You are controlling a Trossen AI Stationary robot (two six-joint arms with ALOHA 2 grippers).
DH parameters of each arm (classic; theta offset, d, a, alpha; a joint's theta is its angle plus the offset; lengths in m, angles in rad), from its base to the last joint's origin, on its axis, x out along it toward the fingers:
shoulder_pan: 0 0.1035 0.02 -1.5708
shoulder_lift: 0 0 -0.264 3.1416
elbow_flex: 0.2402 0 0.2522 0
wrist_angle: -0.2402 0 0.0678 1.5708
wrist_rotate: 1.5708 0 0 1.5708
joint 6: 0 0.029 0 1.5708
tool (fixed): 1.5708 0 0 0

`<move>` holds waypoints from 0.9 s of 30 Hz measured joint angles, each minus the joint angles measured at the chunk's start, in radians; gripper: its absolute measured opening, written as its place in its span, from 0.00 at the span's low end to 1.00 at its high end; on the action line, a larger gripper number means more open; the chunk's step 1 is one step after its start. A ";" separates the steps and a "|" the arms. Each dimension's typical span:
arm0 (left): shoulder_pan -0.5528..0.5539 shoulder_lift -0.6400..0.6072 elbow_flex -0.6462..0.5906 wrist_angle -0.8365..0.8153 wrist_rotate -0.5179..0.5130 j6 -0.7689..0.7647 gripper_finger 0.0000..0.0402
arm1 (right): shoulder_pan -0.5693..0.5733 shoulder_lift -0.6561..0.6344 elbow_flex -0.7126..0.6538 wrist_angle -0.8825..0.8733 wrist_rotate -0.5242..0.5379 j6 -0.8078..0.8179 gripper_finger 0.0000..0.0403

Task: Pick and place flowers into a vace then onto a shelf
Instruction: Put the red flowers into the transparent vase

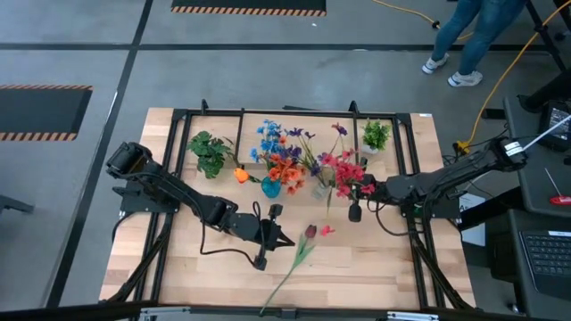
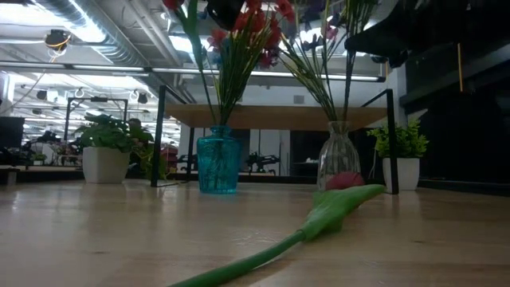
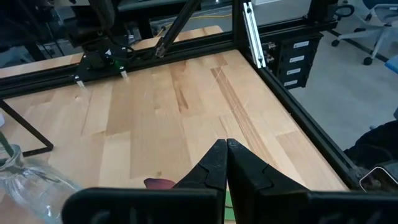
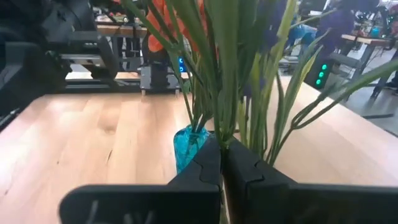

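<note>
A blue vase (image 2: 217, 169) holding orange, red and blue flowers (image 1: 282, 162) and a clear glass vase (image 2: 338, 163) holding purple and red blooms stand on the surface (image 1: 178, 259) in front of the shelf (image 2: 279, 116), between the two end effectors. The left end effector (image 1: 284, 241), fingers pressed together and empty, hovers just beside a loose tulip (image 1: 300, 252) lying flat on the surface. The right end effector (image 1: 354, 214), closed on thin green stems, sits close beside the clear vase, with the blue vase beyond it.
</note>
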 joint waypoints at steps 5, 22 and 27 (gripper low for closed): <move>0.000 0.000 0.000 0.000 0.000 0.000 0.01 | 0.000 0.027 0.000 0.004 0.019 0.036 0.00; 0.001 0.001 0.000 -0.001 -0.001 0.000 0.01 | -0.036 0.060 -0.189 0.362 0.029 0.039 0.00; 0.002 0.001 0.000 -0.001 -0.016 0.000 0.01 | -0.053 0.060 -0.189 0.347 0.024 0.070 0.00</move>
